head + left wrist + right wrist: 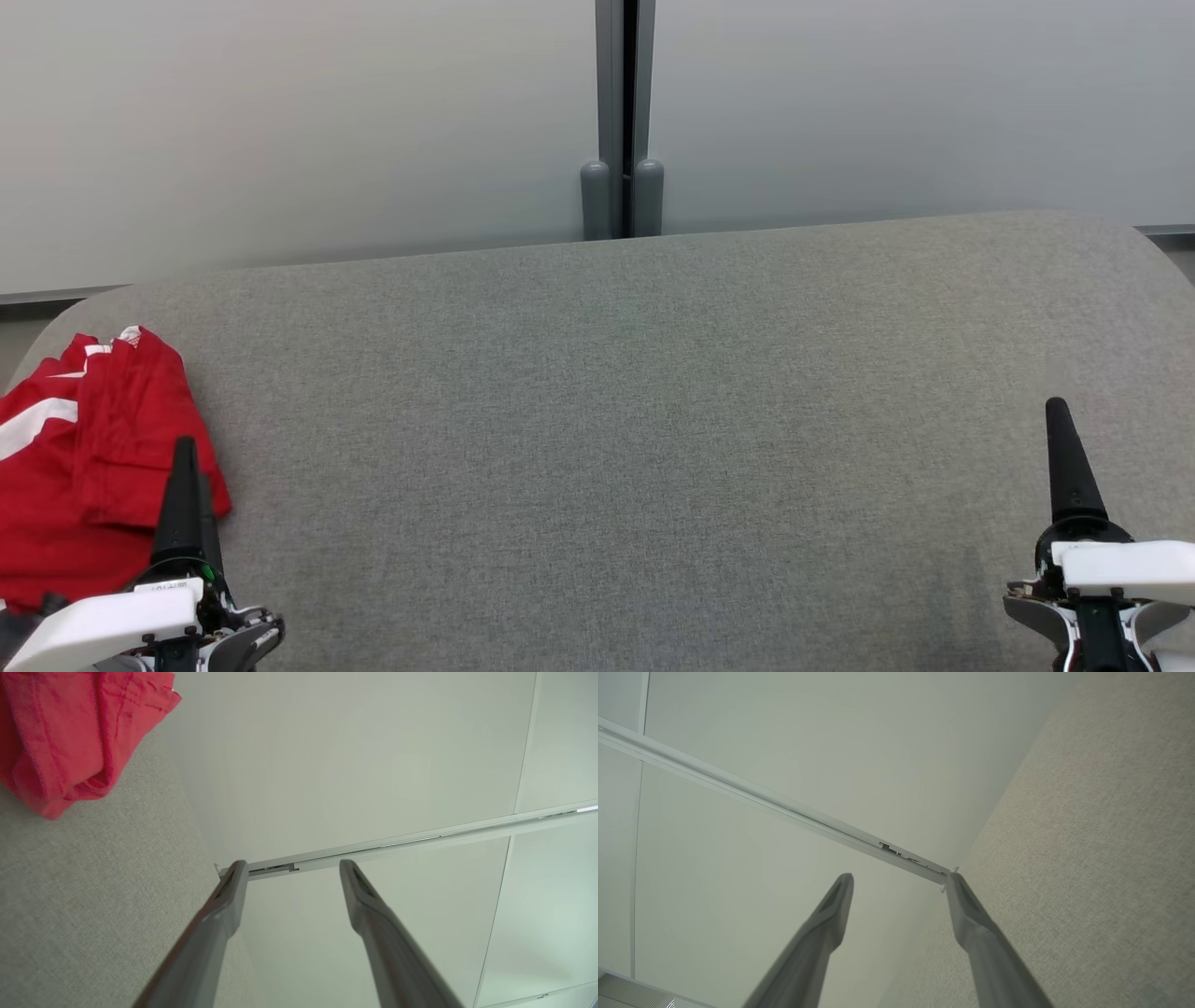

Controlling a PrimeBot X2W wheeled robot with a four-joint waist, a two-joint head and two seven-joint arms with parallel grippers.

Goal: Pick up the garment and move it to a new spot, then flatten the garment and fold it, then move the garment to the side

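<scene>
Left gripper [189,476] waits at the near-left edge of a grey fabric-covered table [635,392]. Its two dark fingers [224,896] are parted with nothing between them, as the left wrist view makes plain. From the head camera they overlap the near edge of the garment [84,467], though whether they touch it cannot be told.

The garment is red with white stripes. It lies bunched and folded over itself at the table's far-left corner, running out of that view's left edge. Lying so close to the left gripper, it looks best reached by that arm, and the pick-up seems not yet begun. A white patch at the garment's far edge may carry a mark, but it is too small to read. The same goes for a small label on the gripper's white wrist housing.

Across the middle, the table's bare cloth stretches wide, room enough, by the look of it, to lay the garment out flat and fold it. Behind it stand pale wall panels [280,131], split by a grey post [624,93] with two rounded caps [623,196] at its foot.

At the near right, well apart from the garment, the right gripper [1060,415] hangs over the table with fingers likewise spread and empty. It appears parked clear until a second hold is wanted.
</scene>
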